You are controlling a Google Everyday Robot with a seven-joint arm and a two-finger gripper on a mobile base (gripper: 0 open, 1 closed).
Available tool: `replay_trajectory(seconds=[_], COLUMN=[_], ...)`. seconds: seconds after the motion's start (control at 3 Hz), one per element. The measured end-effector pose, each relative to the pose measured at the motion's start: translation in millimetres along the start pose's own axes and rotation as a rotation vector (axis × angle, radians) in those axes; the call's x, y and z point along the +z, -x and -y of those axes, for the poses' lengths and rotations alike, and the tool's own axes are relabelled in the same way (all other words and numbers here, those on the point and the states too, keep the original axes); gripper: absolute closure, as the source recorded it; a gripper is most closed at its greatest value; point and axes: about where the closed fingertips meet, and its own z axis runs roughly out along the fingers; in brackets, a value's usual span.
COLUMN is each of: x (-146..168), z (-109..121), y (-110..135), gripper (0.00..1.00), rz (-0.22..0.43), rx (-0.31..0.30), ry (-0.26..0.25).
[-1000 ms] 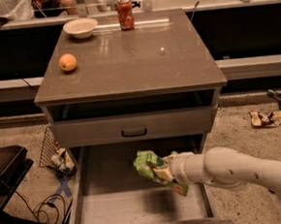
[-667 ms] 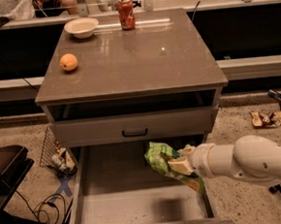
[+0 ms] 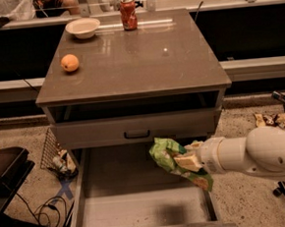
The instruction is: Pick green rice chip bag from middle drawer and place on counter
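The green rice chip bag (image 3: 166,155) is crinkled bright green foil and hangs in the air over the right side of the open middle drawer (image 3: 140,207). My gripper (image 3: 188,162) is shut on the green rice chip bag from the right, at the end of my white arm (image 3: 256,155). The bag is clear of the bare grey drawer floor, just below the closed drawer front with the black handle (image 3: 136,134). The counter (image 3: 138,56) is the glossy grey-brown top above it.
On the counter stand an orange (image 3: 69,62) at the left, a white bowl (image 3: 82,27) at the back left and a red can (image 3: 128,13) at the back. Crumpled wrappers (image 3: 62,162) lie on the floor at the right, more litter at the left.
My gripper has lifted the green bag up and to the right, from low in the drawer to just under the drawer front above it.
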Motion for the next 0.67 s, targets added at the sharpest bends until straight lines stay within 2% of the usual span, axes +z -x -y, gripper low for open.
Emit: replay_trajectory(seconds=[0.33,0.67], x=[-55,-126], z=[7,12], y=[55,156], gripper=[1.0,1.0], rz=[-0.013,-0.037], rx=[-0.002,-0.056], ry=[-0.034,-0.115])
